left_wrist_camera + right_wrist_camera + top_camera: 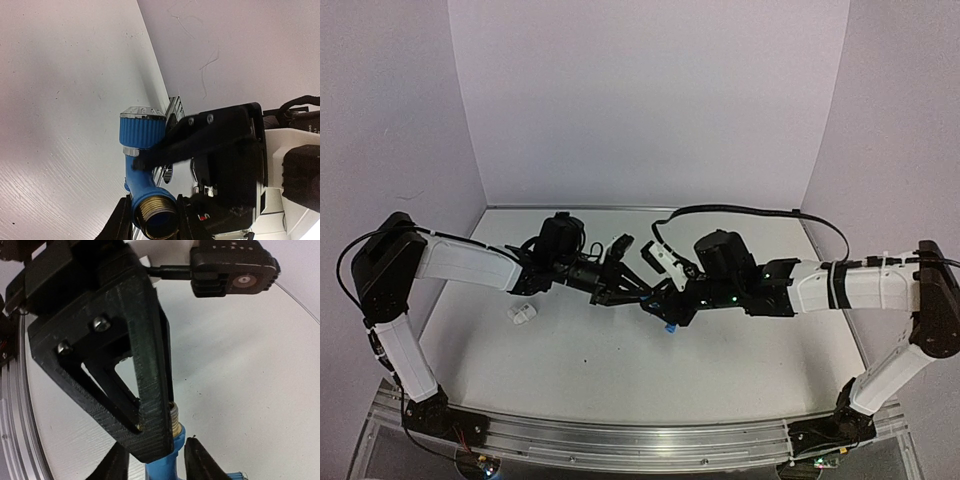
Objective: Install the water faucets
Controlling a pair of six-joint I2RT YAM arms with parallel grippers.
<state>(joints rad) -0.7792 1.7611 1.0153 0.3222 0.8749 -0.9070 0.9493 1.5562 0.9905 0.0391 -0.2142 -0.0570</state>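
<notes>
A blue water faucet with a bent spout hangs over the middle of the table between both grippers; only its lower tip (pixel 670 327) and small blue bits between the fingers show from above. My left gripper (pixel 625 292) is shut on its brass threaded end (pixel 156 212), and in the left wrist view its fingers press that end from both sides below the ribbed blue cap (pixel 142 131). My right gripper (pixel 157 464) is open. Its fingers straddle the blue body (pixel 162 470) with a gap on the right side. A left finger (pixel 150 390) hides most of the faucet there. The small white fitting (pixel 522 313) lies on the table at the left.
White walls close the table at the back and sides. An aluminium rail (pixel 620 440) with both arm bases runs along the near edge. A black cable (pixel 740 210) loops above the right arm. A black camera module (pixel 232 270) hangs at the top of the right wrist view.
</notes>
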